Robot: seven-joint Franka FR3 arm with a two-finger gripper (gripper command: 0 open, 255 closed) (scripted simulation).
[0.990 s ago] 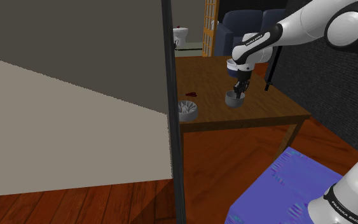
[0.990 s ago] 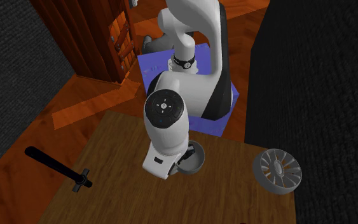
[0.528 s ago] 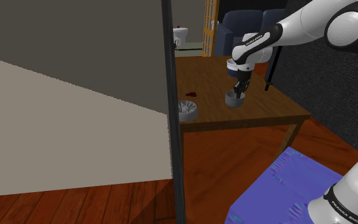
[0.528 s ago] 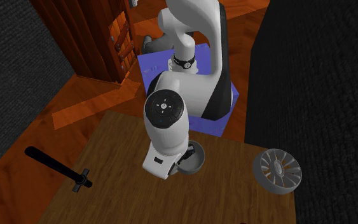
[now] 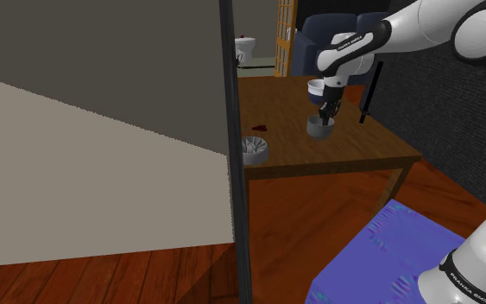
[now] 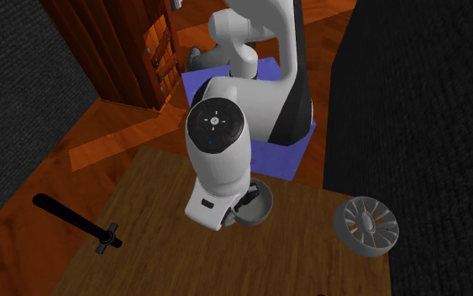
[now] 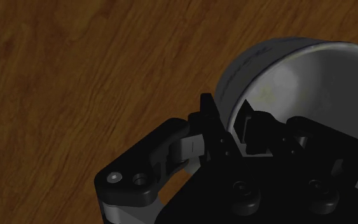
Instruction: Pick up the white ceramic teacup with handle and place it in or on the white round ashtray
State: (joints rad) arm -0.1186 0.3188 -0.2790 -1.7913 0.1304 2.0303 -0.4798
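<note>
Cup (image 5: 319, 127) is in the claw (image 5: 326, 111), folks. The arm reaches down onto the wooden counter (image 5: 353, 152) and the black fingers are pinched on the cup's wall. From the wrist it's plain as day: the claw (image 7: 236, 122) has one finger outside the pale grey cup (image 7: 298, 70) and the other inside the bowl, the rim clasped tight between them, with the wood grain of the counter (image 7: 75, 76) beyond. Whether the base is clear of the wood, I can't tell.

Over in the shoulder view, the ashtray (image 5: 255, 148), round and ribbed, sits well apart from the cup, off to that view's left and closer to the counter's near edge. A black stick (image 5: 368, 99) lies just past the arm, on the right.

Second exterior view now, looking down over the arm: the cup (image 6: 258, 206) peeks out from under the white hand, with the claw (image 6: 246, 201) tucked against it. The ashtray (image 6: 366, 224) waits to its right, by the edge of the counter (image 6: 159, 252). The stick (image 6: 75, 220) lies far left.
</note>
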